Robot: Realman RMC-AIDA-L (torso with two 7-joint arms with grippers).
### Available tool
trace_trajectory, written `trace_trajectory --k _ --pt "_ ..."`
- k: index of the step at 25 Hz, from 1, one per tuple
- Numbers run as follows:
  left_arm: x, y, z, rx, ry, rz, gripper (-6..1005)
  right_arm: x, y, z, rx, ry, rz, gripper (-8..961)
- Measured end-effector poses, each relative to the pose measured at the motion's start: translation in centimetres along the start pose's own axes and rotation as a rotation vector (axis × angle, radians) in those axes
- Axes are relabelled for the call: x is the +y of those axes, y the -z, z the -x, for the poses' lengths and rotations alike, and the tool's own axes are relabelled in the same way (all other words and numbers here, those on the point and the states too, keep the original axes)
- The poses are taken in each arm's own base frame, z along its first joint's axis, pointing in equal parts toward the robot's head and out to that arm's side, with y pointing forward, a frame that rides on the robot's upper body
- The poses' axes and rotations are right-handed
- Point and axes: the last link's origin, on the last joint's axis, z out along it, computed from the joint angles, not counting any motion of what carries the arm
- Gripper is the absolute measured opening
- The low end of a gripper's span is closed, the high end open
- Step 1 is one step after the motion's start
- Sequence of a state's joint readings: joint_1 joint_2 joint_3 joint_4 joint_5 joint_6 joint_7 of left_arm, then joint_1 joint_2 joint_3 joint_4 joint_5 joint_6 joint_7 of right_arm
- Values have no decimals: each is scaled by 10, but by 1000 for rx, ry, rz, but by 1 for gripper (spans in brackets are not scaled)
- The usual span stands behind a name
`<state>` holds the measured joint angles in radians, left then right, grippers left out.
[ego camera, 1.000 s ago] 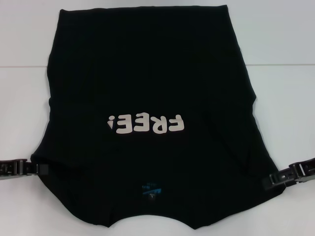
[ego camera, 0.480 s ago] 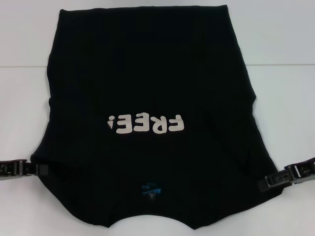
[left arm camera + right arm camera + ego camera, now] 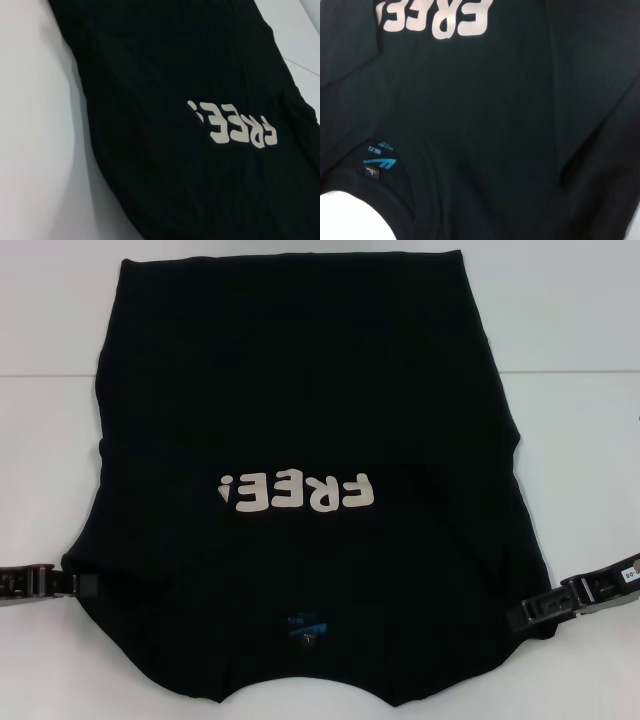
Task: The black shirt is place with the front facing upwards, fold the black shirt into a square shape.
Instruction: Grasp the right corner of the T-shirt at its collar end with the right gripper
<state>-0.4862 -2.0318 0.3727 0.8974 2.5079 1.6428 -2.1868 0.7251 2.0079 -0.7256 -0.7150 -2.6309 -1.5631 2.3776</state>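
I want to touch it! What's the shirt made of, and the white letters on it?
The shirt looks like soft, matte knit cloth, maybe cotton: it lies limp with gentle creases and has no shine. The letters look like a smooth printed layer, flat and solid white with crisp edges; rubbery ink or vinyl, I can't tell which.

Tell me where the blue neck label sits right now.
In the head view the blue neck label lies on the black shirt near its closest edge, below the white "FREE!" lettering, roughly midway between the left gripper and right gripper.
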Motion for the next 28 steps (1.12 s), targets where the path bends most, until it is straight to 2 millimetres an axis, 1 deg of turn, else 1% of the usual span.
trace_trajectory --k 3,9,15,20,25,28 --pt "0 0 0 0 -1 0 33 0 0 0 -5 -1 4 940" --pt "0 0 0 1 -1 0 32 4 1 5 -33 4 31 897" --pt "1 0 0 1 -6 5 32 8 -5 6 9 24 12 796" --pt "1 0 0 2 -12 6 32 10 -5 8 16 28 12 711" --pt "2 1 -1 10 -14 14 33 10 -4 8 23 25 12 469" --pt "2 1 -1 11 -14 14 33 9 -2 8 21 19 10 221"
